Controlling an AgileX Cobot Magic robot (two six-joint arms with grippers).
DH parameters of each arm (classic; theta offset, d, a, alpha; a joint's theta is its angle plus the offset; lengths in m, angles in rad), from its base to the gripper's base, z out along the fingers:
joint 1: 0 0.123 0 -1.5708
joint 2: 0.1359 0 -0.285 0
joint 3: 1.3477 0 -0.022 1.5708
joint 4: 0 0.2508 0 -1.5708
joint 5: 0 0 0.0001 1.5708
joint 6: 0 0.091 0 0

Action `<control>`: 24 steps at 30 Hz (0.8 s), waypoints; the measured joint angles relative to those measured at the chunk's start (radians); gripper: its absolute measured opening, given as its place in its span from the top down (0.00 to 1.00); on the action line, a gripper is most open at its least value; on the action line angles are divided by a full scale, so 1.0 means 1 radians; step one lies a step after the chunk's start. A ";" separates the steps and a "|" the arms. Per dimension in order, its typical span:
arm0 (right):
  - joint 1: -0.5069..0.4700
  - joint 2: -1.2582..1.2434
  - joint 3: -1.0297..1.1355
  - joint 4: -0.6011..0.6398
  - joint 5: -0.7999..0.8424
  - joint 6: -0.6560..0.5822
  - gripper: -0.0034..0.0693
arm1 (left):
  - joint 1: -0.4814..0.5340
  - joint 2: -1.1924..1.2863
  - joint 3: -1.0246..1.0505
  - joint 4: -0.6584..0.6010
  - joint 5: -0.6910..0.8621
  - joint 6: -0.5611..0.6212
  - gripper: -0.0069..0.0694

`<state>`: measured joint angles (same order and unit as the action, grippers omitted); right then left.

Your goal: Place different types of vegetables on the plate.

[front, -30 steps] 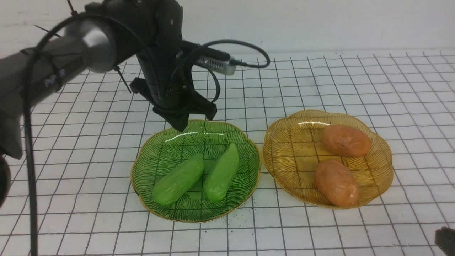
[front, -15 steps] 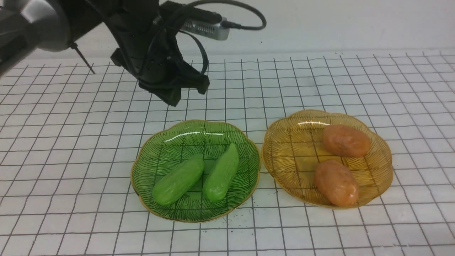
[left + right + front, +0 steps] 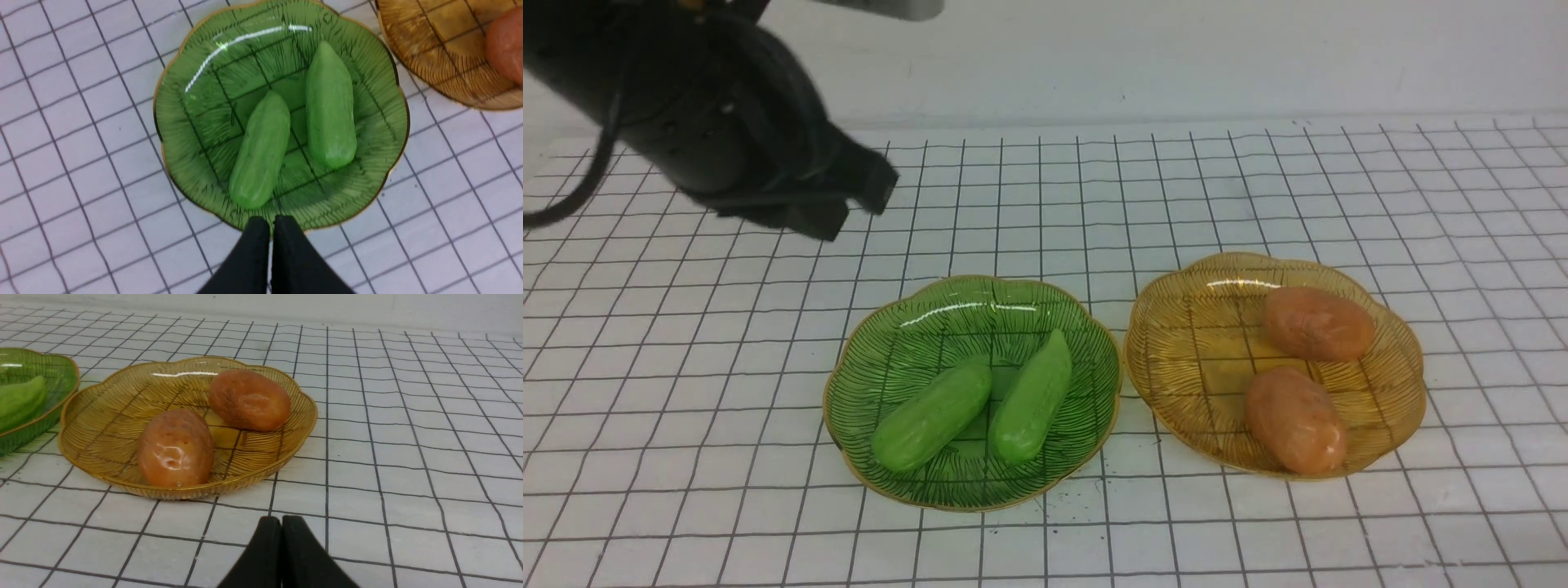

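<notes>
Sorted by kind, nothing left on the gridded table (image 3: 686, 490); task looks done.

Nearest, right gripper (image 3: 281, 528) pinched closed on nothing, raised, well short of the amber plate (image 3: 1176, 384); on that right-hand plate, two potatoes, near (image 3: 1294, 419) and far (image 3: 1319, 323), apart; on the green plate (image 3: 874, 359) just left of it, two cucumbers, left (image 3: 931, 416) and right (image 3: 1031, 398), side by side; farthest, up at left, left gripper (image 3: 271, 226) likewise closed and empty; two plates, four vegetables.
</notes>
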<state>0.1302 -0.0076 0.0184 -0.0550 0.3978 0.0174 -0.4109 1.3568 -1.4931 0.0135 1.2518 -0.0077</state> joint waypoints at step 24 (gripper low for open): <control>-0.076 0.000 0.000 0.000 -0.001 -0.001 0.97 | 0.000 -0.969 0.996 -0.031 -0.559 -0.149 0.92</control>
<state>0.0546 -0.0076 0.0184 -0.0550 0.3970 0.0165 -0.4109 0.3879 -0.4971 -0.0171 0.6925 -0.1569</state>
